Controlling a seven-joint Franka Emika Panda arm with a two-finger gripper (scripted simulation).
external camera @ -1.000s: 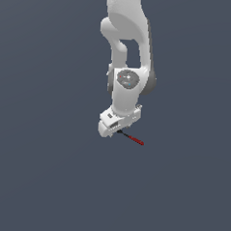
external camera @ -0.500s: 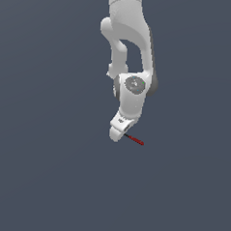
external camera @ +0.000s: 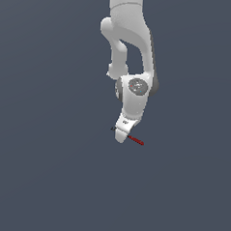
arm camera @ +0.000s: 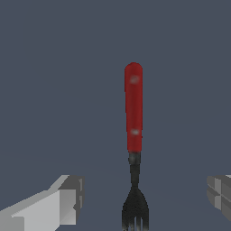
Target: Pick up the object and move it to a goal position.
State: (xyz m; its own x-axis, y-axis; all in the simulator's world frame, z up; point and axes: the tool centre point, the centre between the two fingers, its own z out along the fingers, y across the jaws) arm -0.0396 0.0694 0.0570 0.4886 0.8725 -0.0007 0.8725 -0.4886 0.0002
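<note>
Two pale grey fingers (arm camera: 61, 200) of the claw (arm camera: 144, 198) show at the edges of the wrist view, spread wide apart. Between them, touching neither finger, lies the object (arm camera: 134, 135): a small fork with a long red handle, a thin dark neck and black tines. The tines sit in the gap between the fingers, somewhat nearer one finger than the other, and the red handle points straight away from the claw.

From the exterior view, the claw (external camera: 121, 136) hangs low over the fork (external camera: 134, 140), and whether it touches the fork cannot be told at this size. The red handle pokes out from the claw toward the exterior view's right, and a short dark tip shows just on the claw's other side.

Above the claw rises the white arm (external camera: 128, 50), bending down from the upper edge of the picture. All around the claw and fork lies a plain, dark grey-blue surface (external camera: 41, 171), featureless.
</note>
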